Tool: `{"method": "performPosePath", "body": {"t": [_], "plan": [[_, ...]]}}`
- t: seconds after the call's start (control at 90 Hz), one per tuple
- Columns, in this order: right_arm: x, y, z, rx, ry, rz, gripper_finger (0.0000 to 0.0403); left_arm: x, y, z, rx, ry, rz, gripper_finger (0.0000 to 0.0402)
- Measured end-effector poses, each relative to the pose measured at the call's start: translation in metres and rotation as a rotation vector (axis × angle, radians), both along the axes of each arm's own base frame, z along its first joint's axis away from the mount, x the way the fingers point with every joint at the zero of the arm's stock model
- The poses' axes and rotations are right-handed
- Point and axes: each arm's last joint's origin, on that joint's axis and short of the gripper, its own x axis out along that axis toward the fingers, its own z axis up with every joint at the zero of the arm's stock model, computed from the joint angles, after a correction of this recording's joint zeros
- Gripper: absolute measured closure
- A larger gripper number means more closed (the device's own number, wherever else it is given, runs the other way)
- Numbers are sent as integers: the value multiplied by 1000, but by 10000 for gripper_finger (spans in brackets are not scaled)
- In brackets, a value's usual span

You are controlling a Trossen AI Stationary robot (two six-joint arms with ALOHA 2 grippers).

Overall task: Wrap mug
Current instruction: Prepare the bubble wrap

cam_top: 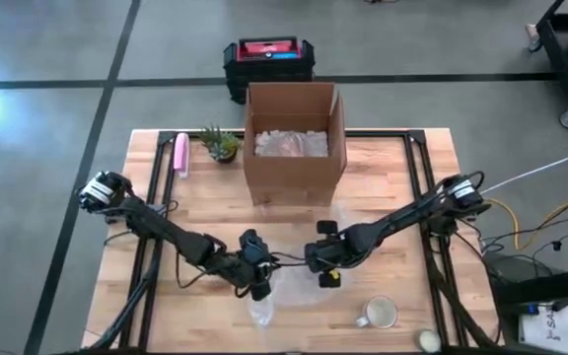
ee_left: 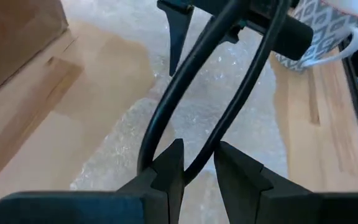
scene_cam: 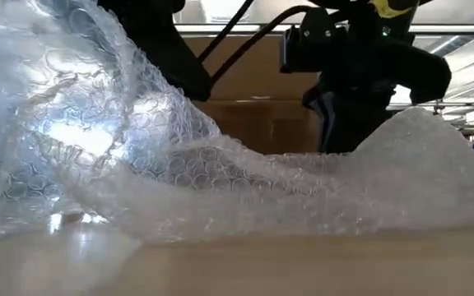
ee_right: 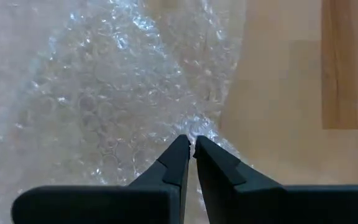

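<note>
A clear bubble wrap sheet [cam_top: 286,288] lies crumpled on the wooden table between my two grippers. It rises in humps in the low view [scene_cam: 220,173]. The mug [cam_top: 379,314], grey-patterned with a white handle [ee_left: 319,37], stands on the table to the right of the wrap. My right gripper [ee_right: 191,144] is shut on the wrap at its right side [cam_top: 325,274]. My left gripper [ee_left: 199,163] hovers at the wrap's left side [cam_top: 256,281], fingers a little apart, with a black cable [ee_left: 185,93] running across its view. Whether it touches the wrap I cannot tell. My right gripper pinches a bunched fold of the bubble wrap [ee_right: 194,127] between its two fingertips, at the sheet's right edge where bare table begins. The fingers come slanting down from the table's right. The wrap peaks up at the hold [scene_cam: 414,123], and the rest lies slack on the table.
An open cardboard box [cam_top: 294,138] with packing inside stands at the far middle. A small potted plant [cam_top: 221,144] and a pink object [cam_top: 180,154] sit left of it. Bare wood lies near the left and right edges.
</note>
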Motion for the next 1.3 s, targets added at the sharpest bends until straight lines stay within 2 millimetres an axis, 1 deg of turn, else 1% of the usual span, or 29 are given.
{"method": "performPosePath", "body": {"t": [0.178, 0.378, 0.5, 0.7, 0.8, 0.878, 0.956, 1.056, 1.111, 1.233, 1.3], "plan": [[1, 0, 1, -6, -3, 16, 384, 2, 5, -1, -3, 2, 13, 326], [8, 2, 14, -12, -15, 48, 384, 6, 7, -5, -20, 6, 8, 326], [9, -4, 21, -30, 30, 40, 384, 7, 7, -6, -30, -8, 2, 326], [13, -14, 22, -36, 29, 37, 384, 8, 11, -8, -15, -3, -13, 326], [21, -21, 14, -30, 6, 16, 384, 5, 16, -15, -12, 19, 1, 326], [28, -24, 0, -29, 32, 8, 384, 1, 19, -21, -41, 56, -3, 326], [24, -26, -9, -32, 113, 28, 384, -1, 17, -24, -47, 74, -24, 326], [21, -23, -11, -33, 131, 30, 384, -4, 8, -14, -23, 4, -61, 326], [22, -20, -10, -16, 113, 37, 384, -4, 6, -7, 2, -55, -85, 326], [26, -18, -6, 8, 74, 37, 384, -2, 4, 18, 25, -210, -138, 326], [26, -21, -10, -10, 85, 19, 384, -3, -1, 33, 31, -295, -175, 326]]}}
